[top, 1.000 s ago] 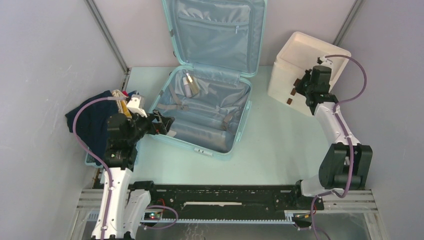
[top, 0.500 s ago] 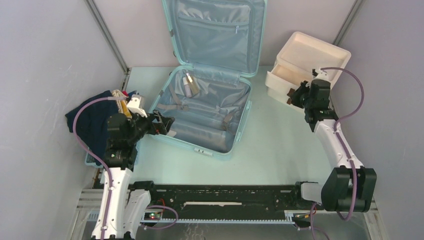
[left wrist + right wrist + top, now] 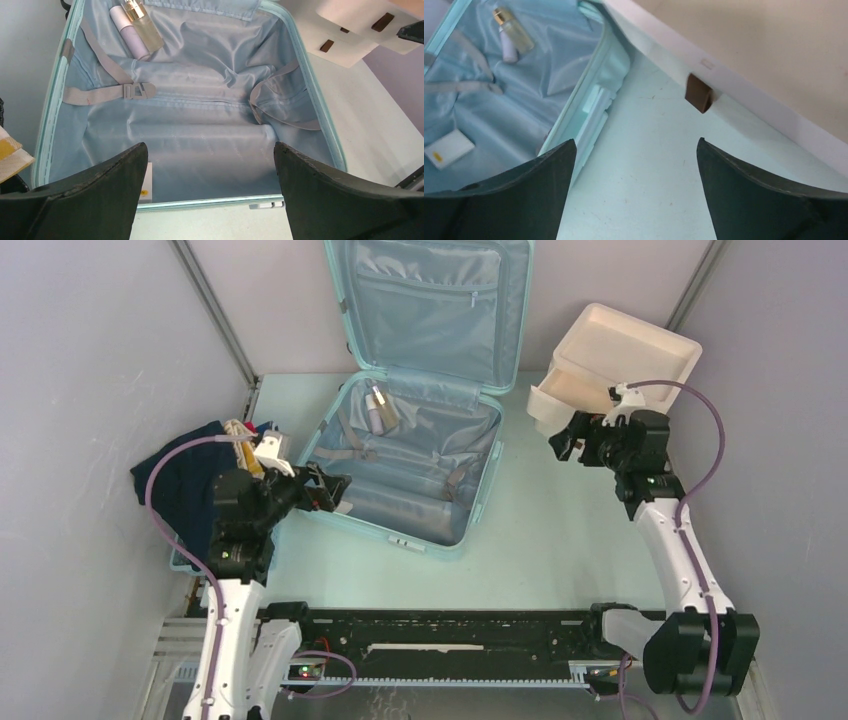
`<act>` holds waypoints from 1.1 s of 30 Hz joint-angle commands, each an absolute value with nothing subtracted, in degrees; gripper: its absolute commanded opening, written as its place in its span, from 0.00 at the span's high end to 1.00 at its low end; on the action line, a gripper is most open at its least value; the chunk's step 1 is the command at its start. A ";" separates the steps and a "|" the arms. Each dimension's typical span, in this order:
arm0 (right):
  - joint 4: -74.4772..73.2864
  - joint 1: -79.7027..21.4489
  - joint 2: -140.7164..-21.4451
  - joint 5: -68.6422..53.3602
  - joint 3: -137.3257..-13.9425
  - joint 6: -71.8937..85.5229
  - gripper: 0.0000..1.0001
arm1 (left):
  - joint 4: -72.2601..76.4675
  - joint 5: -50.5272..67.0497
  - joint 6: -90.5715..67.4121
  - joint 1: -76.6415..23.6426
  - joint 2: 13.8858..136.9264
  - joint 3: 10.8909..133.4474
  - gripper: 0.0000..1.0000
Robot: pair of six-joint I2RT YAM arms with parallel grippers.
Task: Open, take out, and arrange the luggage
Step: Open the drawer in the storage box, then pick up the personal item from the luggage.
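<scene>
On the pale green table (image 3: 560, 530) the suitcase (image 3: 420, 475) lies open in the middle with two little bottles (image 3: 378, 408) inside, the left gripper (image 3: 338, 492) hangs open and empty at its near left edge, and the right gripper (image 3: 563, 443) is open and empty beside the drawer (image 3: 570, 390) of the white box (image 3: 650, 328).

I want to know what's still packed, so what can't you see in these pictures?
- Lid pocket of the luggage: top view, its fabric hides any contents.
- Basket: top view, dark clothes cover it.
- White card: right wrist view, print too small. In the left wrist view, a finger of the left gripper cuts it off.
- Bottles: labels too small everywhere.
</scene>
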State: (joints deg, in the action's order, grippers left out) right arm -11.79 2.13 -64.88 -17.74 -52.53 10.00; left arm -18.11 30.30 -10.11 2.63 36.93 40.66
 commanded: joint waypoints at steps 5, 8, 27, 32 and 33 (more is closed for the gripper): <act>-19.38 8.35 -58.22 -44.10 -52.82 -7.90 0.00 | -14.77 36.17 -17.86 2.11 34.78 40.77 0.00; -24.61 9.92 -57.48 -51.19 -54.42 -14.39 0.00 | -14.78 37.65 -21.11 2.03 34.43 41.38 0.00; -47.68 9.23 -62.81 -75.70 -59.13 -40.57 0.00 | -20.36 18.64 -22.53 -22.09 37.95 50.28 0.00; -47.40 8.35 -62.00 -72.32 -56.71 -42.47 0.00 | -29.09 3.03 -15.87 -31.83 47.57 58.81 0.00; -47.34 8.09 -61.82 -71.40 -56.54 -42.60 0.00 | -30.90 -0.32 -14.39 -33.40 49.62 61.03 0.00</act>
